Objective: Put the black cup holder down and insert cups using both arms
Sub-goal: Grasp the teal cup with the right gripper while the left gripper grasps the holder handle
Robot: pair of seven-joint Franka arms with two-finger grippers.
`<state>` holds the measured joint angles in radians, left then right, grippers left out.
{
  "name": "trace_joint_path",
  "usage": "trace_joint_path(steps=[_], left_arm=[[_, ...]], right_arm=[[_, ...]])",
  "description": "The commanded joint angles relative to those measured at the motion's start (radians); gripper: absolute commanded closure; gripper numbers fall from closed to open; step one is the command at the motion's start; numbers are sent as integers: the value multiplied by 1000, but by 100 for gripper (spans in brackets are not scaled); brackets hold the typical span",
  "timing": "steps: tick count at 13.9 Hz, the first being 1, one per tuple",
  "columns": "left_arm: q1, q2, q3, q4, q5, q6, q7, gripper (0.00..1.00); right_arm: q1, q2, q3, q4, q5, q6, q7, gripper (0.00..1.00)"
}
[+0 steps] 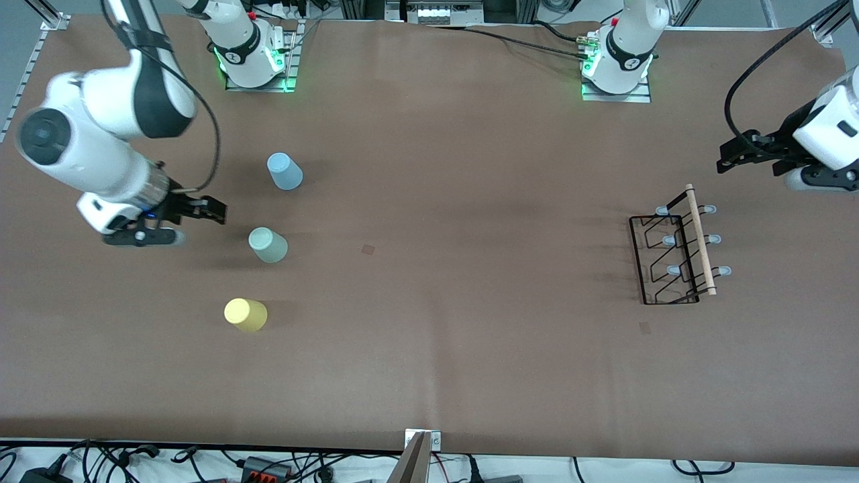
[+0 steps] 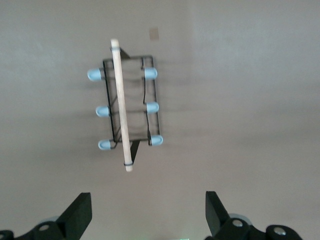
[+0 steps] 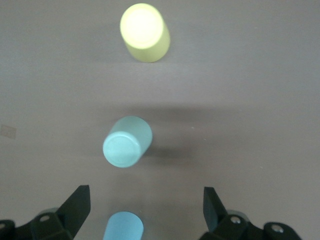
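The black cup holder stands on the table toward the left arm's end, its wooden rod handle on top; it also shows in the left wrist view. My left gripper hangs open and empty in the air beside the holder. Three cups stand upside down toward the right arm's end: light blue, grey-green, yellow. My right gripper is open and empty, in the air beside the cups. Its wrist view shows the yellow cup, the grey-green cup and the blue cup.
The brown table lies bare between the cups and the holder. The arm bases stand along its edge farthest from the front camera. Cables lie past the table's nearest edge.
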<state>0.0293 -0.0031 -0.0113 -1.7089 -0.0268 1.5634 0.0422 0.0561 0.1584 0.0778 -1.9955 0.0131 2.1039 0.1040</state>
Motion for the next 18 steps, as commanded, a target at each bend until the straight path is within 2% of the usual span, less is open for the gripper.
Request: trace_joint_path(steps=[1, 3, 6, 8, 10, 14, 16, 18], left_arm=[[-2, 79, 7, 8, -12, -40, -1, 0], [12, 133, 14, 6, -4, -17, 7, 0], [21, 164, 13, -85, 51, 204, 16, 0], [23, 164, 13, -179, 79, 373, 25, 0], [24, 166, 14, -233, 88, 482, 50, 0], [50, 166, 13, -354, 88, 699, 53, 0], [66, 176, 13, -389, 88, 783, 51, 7], [67, 195, 13, -390, 88, 808, 53, 18]], right_arm=[[11, 30, -3, 13, 7, 13, -3, 0], [31, 58, -3, 9, 10, 68, 8, 0], [65, 105, -3, -23, 10, 206, 72, 0], [70, 116, -3, -83, 7, 324, 74, 0], [65, 128, -3, -137, 8, 412, 77, 0], [68, 138, -3, -189, 8, 432, 115, 0], [70, 145, -3, -197, 8, 447, 114, 0], [70, 161, -3, -197, 8, 475, 114, 0]])
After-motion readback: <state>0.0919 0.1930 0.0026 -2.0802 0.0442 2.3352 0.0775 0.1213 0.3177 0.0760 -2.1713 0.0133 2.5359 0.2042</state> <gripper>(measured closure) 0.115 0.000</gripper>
